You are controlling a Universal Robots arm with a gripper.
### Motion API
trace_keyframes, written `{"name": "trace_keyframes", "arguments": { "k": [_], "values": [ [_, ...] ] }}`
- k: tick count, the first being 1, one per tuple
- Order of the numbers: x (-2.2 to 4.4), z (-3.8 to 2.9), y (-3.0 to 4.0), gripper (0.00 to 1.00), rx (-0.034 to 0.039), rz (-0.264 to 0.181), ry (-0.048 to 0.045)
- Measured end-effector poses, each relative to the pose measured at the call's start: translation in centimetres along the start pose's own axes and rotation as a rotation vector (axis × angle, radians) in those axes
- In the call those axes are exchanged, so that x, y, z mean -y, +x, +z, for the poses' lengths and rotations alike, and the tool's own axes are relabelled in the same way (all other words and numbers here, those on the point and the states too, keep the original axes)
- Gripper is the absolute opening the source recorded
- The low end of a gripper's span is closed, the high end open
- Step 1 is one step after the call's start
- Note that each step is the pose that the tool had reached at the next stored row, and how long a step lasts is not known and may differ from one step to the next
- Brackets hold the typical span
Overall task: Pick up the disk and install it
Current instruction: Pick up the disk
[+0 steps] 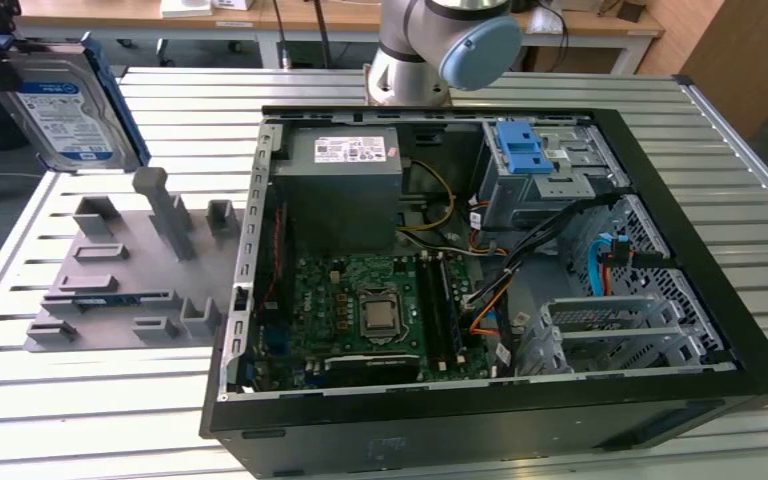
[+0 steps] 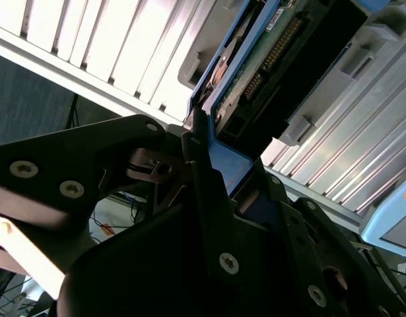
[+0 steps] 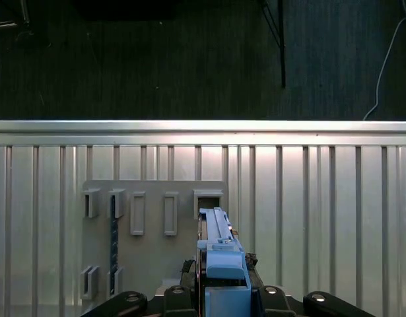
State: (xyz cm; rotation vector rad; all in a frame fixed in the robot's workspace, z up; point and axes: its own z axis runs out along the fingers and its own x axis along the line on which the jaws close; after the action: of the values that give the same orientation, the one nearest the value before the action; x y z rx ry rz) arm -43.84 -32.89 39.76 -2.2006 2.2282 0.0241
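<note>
**Disk held aloft in my hand**

My hand (image 3: 226, 297) is clamped on the blue bracket of the disk (image 1: 61, 112). I hold it upright in the air, clear of the slatted metal surface (image 1: 91, 400). It is near the grey slotted fixture (image 1: 117, 270) and well apart from the open computer case (image 1: 491, 425).

A silver ribbed metal surface (image 1: 724, 170) spans most of the exterior view, its long slats catching pale, even light. Behind it, along the top edge of that view, stands a long light-wood desk (image 1: 317, 20) on white legs, and a brown wooden panel (image 1: 744, 50) fills the upper right corner. In the first wrist view a dark grey carpeted floor (image 3: 156, 59) lies beyond the surface's far edge.
</note>
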Motion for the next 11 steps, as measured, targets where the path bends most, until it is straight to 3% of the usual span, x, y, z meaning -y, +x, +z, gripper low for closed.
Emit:
{"name": "trace_keyframes", "arguments": {
  "k": [11],
  "values": [
    [0.00, -0.38, -0.01, 0.36, 0.0000, 0.000, 0.0000]
  ]
}}
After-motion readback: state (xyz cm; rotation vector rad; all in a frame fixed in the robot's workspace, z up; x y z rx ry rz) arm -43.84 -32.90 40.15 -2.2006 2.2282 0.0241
